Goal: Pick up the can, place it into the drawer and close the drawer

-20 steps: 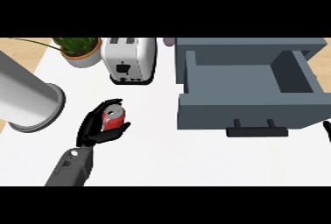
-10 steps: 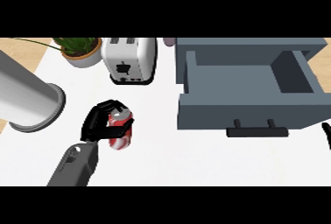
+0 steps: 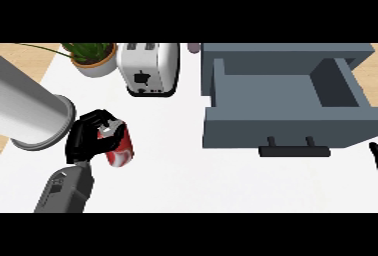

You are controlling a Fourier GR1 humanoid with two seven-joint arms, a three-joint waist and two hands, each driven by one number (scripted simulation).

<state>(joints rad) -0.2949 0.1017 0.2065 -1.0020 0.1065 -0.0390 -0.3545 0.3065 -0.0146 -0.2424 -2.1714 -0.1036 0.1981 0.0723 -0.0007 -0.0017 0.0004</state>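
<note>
Left hand (image 3: pixel 90 139) fingers curled around the red can (image 3: pixel 120 148), tilted, left of the open drawer (image 3: pixel 284 102); right hand's fingers indeterminate.

White counter (image 3: pixel 192 180), toaster (image 3: pixel 150 68), potted plant (image 3: pixel 94 57), grey cylinder (image 3: pixel 29 117), open drawer (image 3: pixel 284 97)

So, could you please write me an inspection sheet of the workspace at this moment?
Surface: white counter, with wood showing at the far left edge.
Job's things: red can in the left hand's grasp, tilted; grey drawer open, nothing seen inside.
Clutter: white toaster, potted plant, large grey cylinder.
Hands: left hand curled round the can; right hand only a sliver at the right edge, state unclear.
Cables: nothing seen.
Surroundings: wooden floor seen beyond the counter.
</note>
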